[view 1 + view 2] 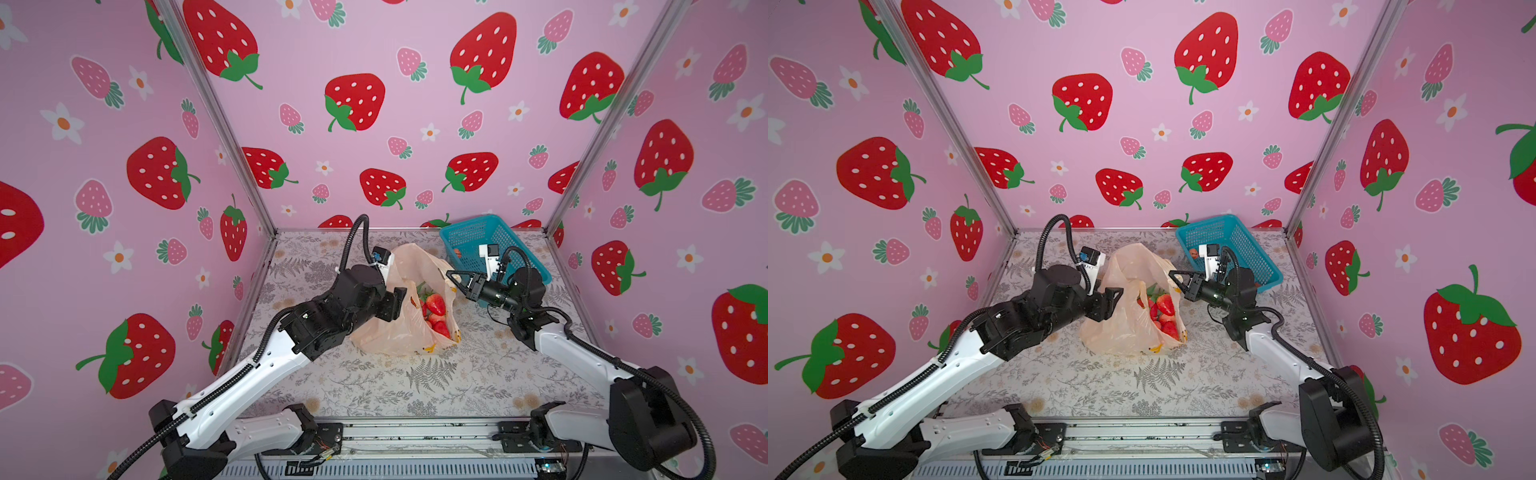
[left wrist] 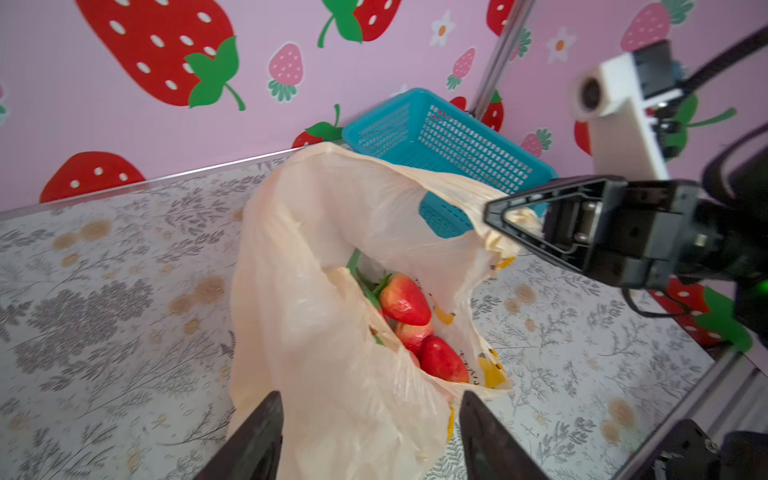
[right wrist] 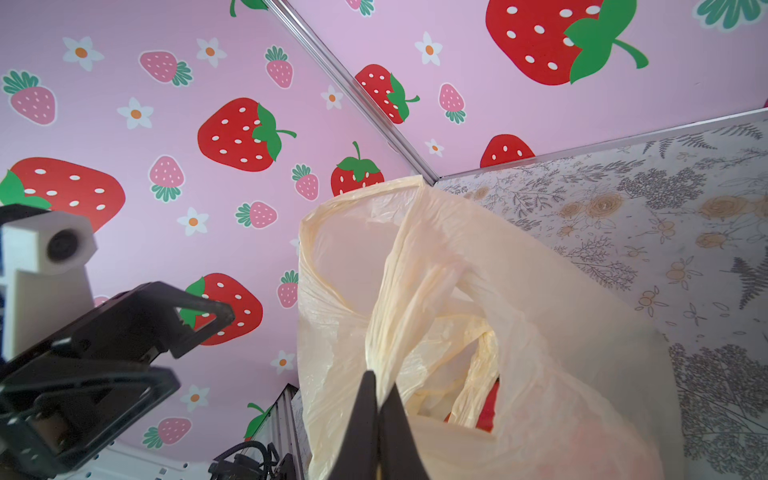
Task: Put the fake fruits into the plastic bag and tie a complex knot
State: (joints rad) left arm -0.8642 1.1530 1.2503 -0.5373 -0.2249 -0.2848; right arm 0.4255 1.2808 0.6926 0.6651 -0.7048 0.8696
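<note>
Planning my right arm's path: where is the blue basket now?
In both top views the blue basket sits in the table's far right corner, just behind the plastic bag and the right gripper.

A thin, crinkled, peach translucent plastic bag (image 1: 395, 332) stands slumped and open-mouthed on the floral tabletop (image 1: 374, 386). Glossy red strawberries (image 1: 435, 304) with green caps lie piled inside.

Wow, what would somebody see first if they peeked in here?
The giant red strawberries printed on the pink walls all around jump out first. In the middle of the table a peach plastic bag stands open with shiny fake strawberries inside, and the right claw pinches its handle. A blue basket sits behind it, near the far right corner.
</note>
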